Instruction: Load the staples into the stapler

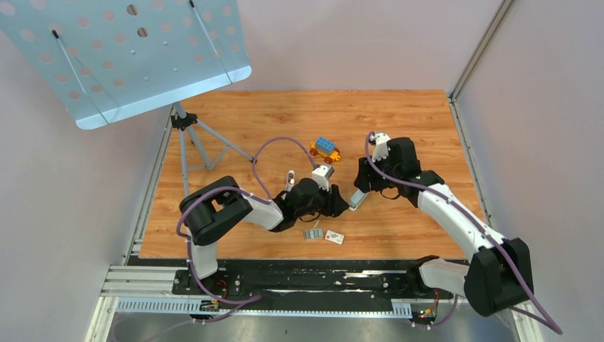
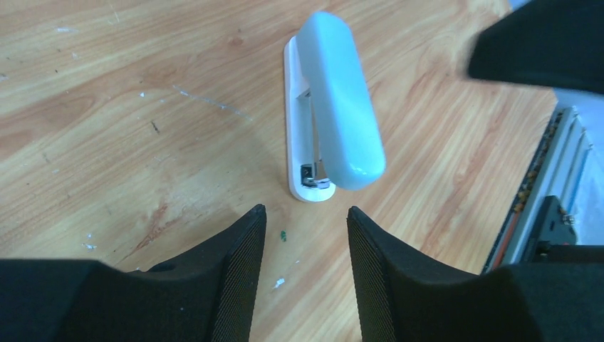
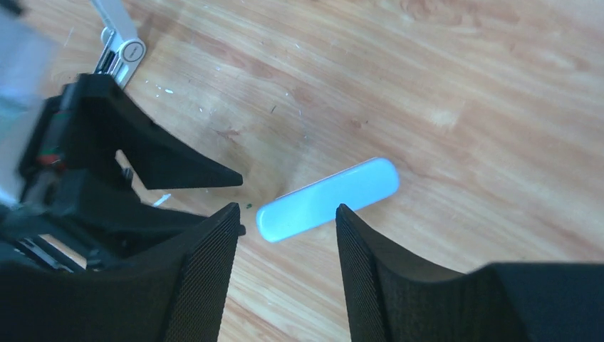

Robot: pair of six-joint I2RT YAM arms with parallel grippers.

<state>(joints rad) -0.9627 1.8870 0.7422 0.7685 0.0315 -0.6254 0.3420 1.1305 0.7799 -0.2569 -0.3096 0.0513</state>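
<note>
The stapler (image 2: 335, 107), light blue on top with a white base, lies closed on the wooden table (image 1: 427, 128). It also appears in the right wrist view as the stapler (image 3: 327, 199) and, small, between the two grippers as the stapler (image 1: 357, 199). My left gripper (image 2: 306, 212) is open just short of the stapler's front end, with nothing between its fingers. My right gripper (image 3: 287, 208) is open too, its tips framing one end of the stapler without gripping it. The staples (image 1: 313, 234) lie as a small grey ribbed patch near the table's front edge, apart from both grippers.
A small white printed box (image 1: 334, 237) lies right of the staples. A blue and yellow toy block car (image 1: 325, 148) stands behind the grippers. A small silver metal piece (image 3: 121, 39) lies left of them. A tripod (image 1: 192, 139) with a perforated metal panel (image 1: 128, 50) occupies the back left.
</note>
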